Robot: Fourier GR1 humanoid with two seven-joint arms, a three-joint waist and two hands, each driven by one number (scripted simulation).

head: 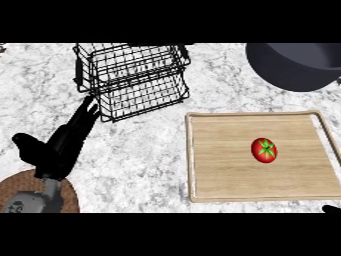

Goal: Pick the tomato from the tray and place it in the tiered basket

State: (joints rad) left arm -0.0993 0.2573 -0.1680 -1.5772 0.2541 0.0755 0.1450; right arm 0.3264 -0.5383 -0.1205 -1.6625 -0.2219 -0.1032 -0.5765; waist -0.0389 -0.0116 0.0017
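Note:
A red tomato (pixel 264 149) with a green stem lies on a light wooden tray (pixel 217 160) at the right of the marble counter. A black wire tiered basket (pixel 132 80) stands at the back, left of centre, with nothing visible in it. My left hand (pixel 61 145) is at the lower left, open, its straight fingers pointing up toward the basket's front corner without touching it. Only a black tip of my right hand (pixel 337 210) shows at the lower right edge, below the tray and apart from the tomato.
A large dark pot (pixel 302 62) stands at the back right, beyond the tray. A round woven brown mat (pixel 10 192) lies under my left forearm at the lower left corner. Patterned tiles show at the far left and right edges.

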